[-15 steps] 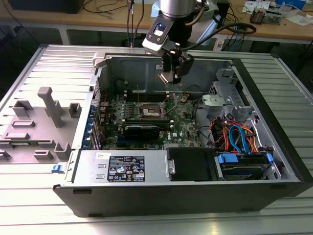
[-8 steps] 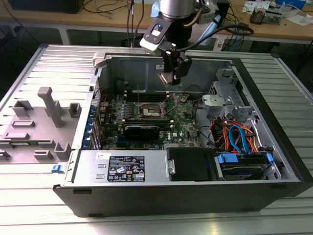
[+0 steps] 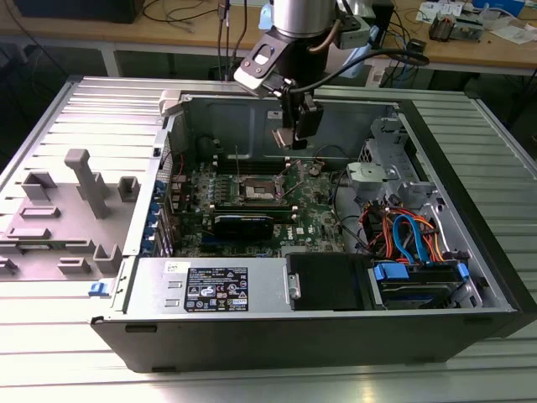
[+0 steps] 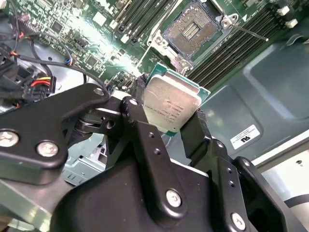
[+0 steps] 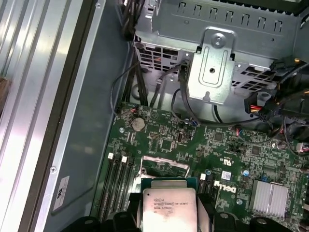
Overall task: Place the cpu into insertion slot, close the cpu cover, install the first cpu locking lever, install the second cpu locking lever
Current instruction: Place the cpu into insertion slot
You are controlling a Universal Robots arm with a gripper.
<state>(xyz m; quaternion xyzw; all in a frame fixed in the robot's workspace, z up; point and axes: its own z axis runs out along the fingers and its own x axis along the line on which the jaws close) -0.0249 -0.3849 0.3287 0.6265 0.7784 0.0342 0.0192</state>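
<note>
My gripper [image 4: 170,108] is shut on the cpu [image 4: 169,104], a flat square chip with a dull silver top on a green edge, gripped by two opposite sides between black fingers [image 4: 140,104]. In the exterior view the gripper [image 3: 298,134] hangs above the green motherboard inside the open computer case, behind and a little to the exterior view's right of the insertion slot [image 3: 260,191]. The slot [image 4: 192,30] lies uncovered, its contact field showing inside a dark frame. A thin metal lever [image 4: 248,32] sticks out beside it. A shiny plate [image 5: 164,166] beyond the chip [image 5: 169,210] may be the cpu cover.
Long black memory slots [image 4: 231,46] flank the socket. A black card [image 3: 243,223] lies in front of it. A metal drive cage [image 5: 212,63] and cable bundles [image 3: 411,239] fill the case on the exterior view's right. A grey fixture [image 3: 84,180] stands outside the case.
</note>
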